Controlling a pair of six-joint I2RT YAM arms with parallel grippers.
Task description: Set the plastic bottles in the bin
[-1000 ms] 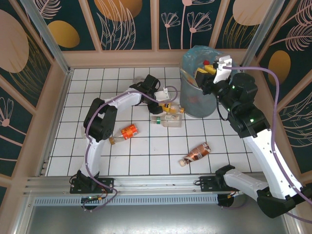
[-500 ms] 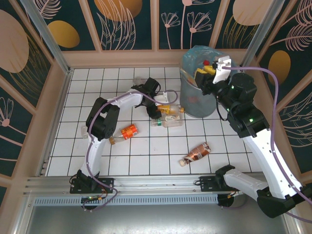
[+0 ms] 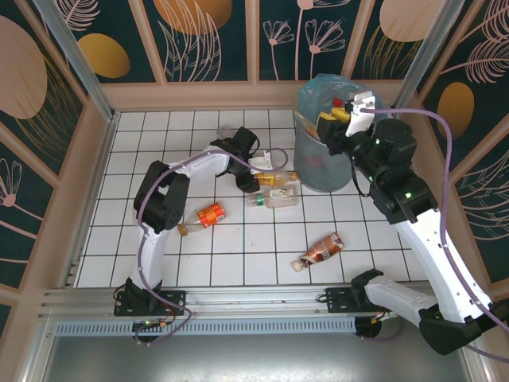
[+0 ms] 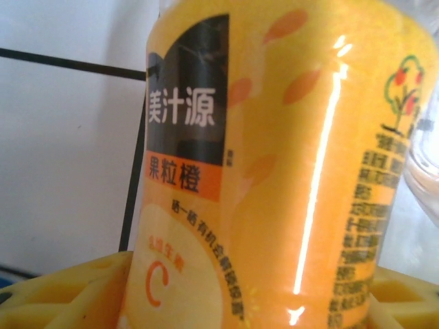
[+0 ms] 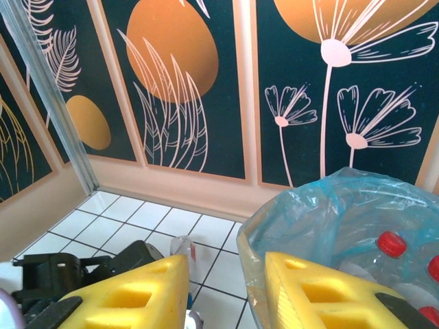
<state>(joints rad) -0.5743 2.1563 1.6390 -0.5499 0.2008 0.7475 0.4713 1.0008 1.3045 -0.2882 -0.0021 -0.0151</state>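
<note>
Firstly, left hand (image 3: 258, 175): clenched on the orange juice bottle (image 3: 277, 177); in the left wrist view its yellow pads (image 4: 68, 295) pressed against both sides of the bottle.
Orange juice bottle, look: a yellow-orange wrapper, a black panel with white characters, an orange band beneath, a small tree drawing near the top right, a column of fine print, and a bright streak of glare down the middle.
Orange juice bottle, place: lying on the white tiled worktop (image 3: 159, 135), just left of the bin (image 3: 306, 159).
Clear bottle (image 3: 276, 196): on its side just beside the orange juice bottle, on the near side of it; its see-through wall showed at the right edge of the left wrist view.
Red-label bottle (image 3: 211, 214): lying apart on the tiles, near the left arm's elbow.
Brown-label bottle (image 3: 322, 248): crumpled, lying slantwise nearer the arm bases, well apart from the others.
Bin, look: tall, round, grey mesh, lined with a pale blue bag (image 5: 322, 205) bunched over the rim.
Bin, contents: red-capped bottles (image 5: 392, 243) inside the bag.
Right hand (image 5: 226, 288): released, yellow fingers parted with nothing between them, hanging over the bin's rim.
</note>
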